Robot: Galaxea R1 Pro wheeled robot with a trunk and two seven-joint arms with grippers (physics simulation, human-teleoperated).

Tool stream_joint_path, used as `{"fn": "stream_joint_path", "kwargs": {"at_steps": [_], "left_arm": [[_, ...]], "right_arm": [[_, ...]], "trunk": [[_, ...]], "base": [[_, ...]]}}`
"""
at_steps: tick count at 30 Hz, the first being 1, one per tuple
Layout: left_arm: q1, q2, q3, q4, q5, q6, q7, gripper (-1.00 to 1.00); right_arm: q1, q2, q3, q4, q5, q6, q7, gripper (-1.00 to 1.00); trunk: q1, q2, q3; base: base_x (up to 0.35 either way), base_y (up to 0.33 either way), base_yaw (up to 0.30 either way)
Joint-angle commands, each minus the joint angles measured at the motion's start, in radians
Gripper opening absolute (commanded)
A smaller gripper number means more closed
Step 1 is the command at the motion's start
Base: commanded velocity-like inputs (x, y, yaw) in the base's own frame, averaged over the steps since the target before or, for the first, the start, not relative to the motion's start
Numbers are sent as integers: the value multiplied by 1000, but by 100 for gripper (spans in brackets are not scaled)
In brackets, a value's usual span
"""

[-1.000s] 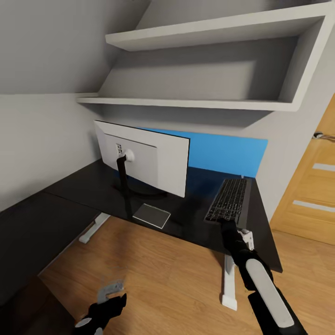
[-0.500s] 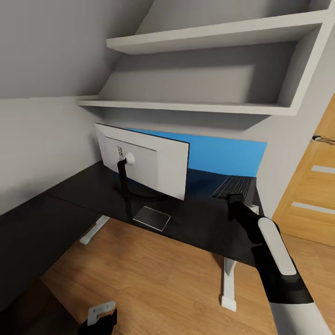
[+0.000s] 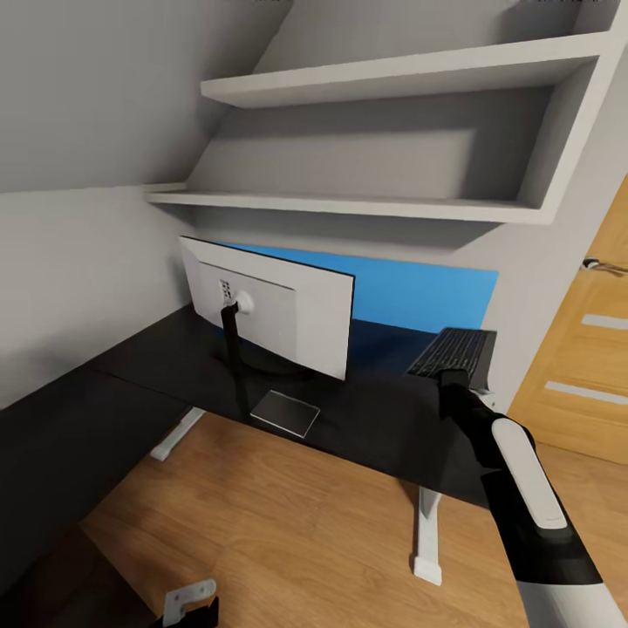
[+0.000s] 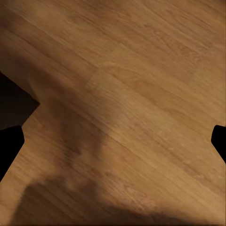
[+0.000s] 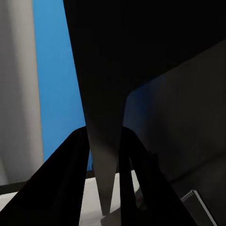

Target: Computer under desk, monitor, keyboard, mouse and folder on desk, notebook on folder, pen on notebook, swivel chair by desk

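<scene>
The monitor (image 3: 288,310) stands on the glossy black desk (image 3: 366,423) with its pale back toward me, on a slim black arm and a black base. Right of it, my right gripper (image 3: 450,378) is shut on the near end of the black keyboard (image 3: 455,351), holding it tilted just above the desk's right end. In the right wrist view the fingers (image 5: 70,188) clamp the keyboard's thin edge (image 5: 101,141). My left gripper (image 3: 190,604) hangs low over the wood floor, and its fingertips (image 4: 9,141) stand wide open.
A blue panel (image 3: 419,292) covers the wall behind the desk. Two white shelves (image 3: 366,205) jut out above the monitor. A wooden door (image 3: 584,366) stands at the right. White desk feet (image 3: 426,541) rest on the floor.
The right gripper has raised the keyboard's near end off the desk and carried it farther back. The left gripper has sunk lower. The view has tilted slightly.
</scene>
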Motion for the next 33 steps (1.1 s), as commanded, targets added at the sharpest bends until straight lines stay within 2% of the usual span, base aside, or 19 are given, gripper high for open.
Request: {"fn": "stream_joint_path", "kwargs": {"at_steps": [1,9,13,16,19,23,27,33], "left_arm": [[0,0,-3,-1,8,4,7,100],[0,0,-3,0,8,4,7,100],[0,0,-3,1,9,4,8,100],[0,0,-3,1,9,4,9,100],[0,0,-3,1,8,4,10,100],[0,-1,-3,2,9,4,10,100],[0,-1,-3,2,10,4,10,100],[0,-1,-3,2,10,4,10,100]], "right_arm": [[0,-2,1,-1,-8,-6,-2,-100],[0,-10,3,-1,-8,14,-1,-100],[0,-17,-7,-1,-9,106,0,-100],[1,-18,-49,-1,-13,190,5,-100],[1,-15,-106,-1,-20,308,40,-100],[2,-15,-138,-1,-36,403,133,-100],[2,-17,-147,-1,-41,432,187,-100],[6,-19,-150,-1,-43,442,205,-100]], "trunk": [[-4,7,2],[-35,63,27],[-50,91,40],[-61,112,49],[-73,133,58],[-88,161,71],[-104,189,84],[-127,231,102]], "base": [[0,0,0],[0,0,0],[0,0,0],[0,0,0],[0,0,0],[0,0,0],[0,0,0],[0,0,0]]}}
